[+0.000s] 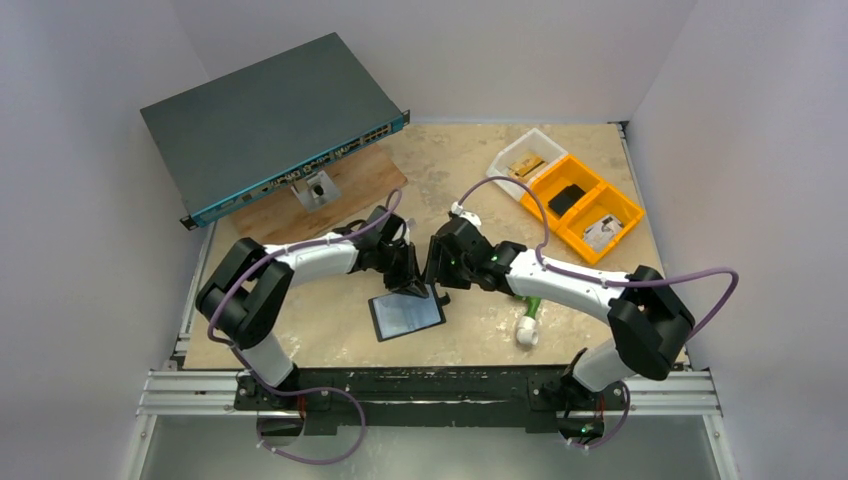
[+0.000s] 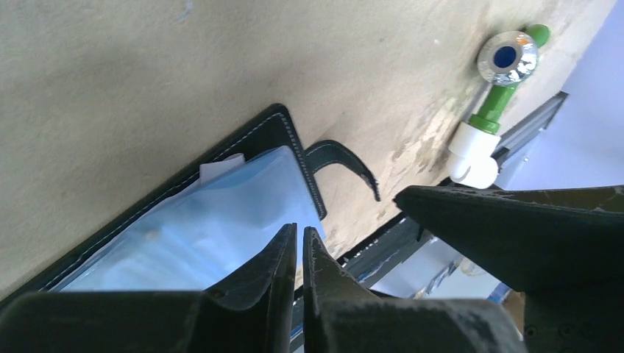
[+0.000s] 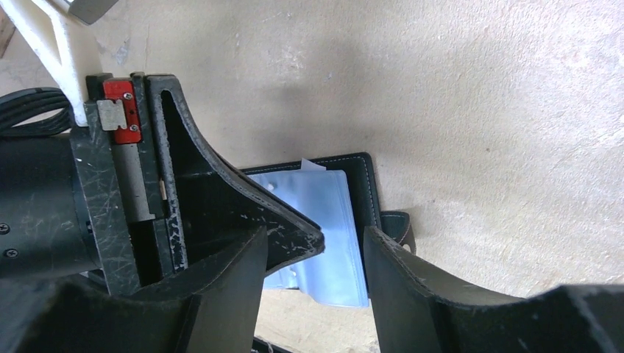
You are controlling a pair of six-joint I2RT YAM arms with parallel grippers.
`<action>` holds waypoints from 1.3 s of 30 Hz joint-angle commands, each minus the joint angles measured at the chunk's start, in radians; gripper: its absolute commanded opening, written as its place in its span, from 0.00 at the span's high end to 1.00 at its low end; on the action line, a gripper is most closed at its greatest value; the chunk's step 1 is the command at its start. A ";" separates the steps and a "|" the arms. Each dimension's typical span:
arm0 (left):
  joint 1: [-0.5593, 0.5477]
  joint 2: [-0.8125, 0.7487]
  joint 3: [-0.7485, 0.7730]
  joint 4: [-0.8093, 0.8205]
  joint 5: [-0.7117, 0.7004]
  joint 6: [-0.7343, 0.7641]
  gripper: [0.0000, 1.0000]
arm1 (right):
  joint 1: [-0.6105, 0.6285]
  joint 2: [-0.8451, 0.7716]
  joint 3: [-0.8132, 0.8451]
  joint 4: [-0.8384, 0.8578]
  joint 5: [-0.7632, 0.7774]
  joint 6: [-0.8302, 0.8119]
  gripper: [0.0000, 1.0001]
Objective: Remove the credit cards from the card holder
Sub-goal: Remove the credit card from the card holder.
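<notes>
Your card holder (image 3: 362,187) lies open and flat on the table (image 1: 480,180), near the front edge and between the 2 arms. Its long axis runs left to right, with the right end angled slightly away from the arm bases. The pale blue-grey plastic sleeves (image 1: 407,314) lie inside it. Your left claw (image 2: 300,232) is at the sleeves' edge, clenched to a thin slit, with nothing seen between its fingers. Your right claw (image 3: 313,235) is released, half spread over the sleeves, and grasps nothing.
</notes>
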 commanded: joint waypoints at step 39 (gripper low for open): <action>0.231 -0.506 -0.236 -0.339 -0.250 0.121 0.71 | 0.230 0.454 0.321 -0.130 0.036 -0.150 0.57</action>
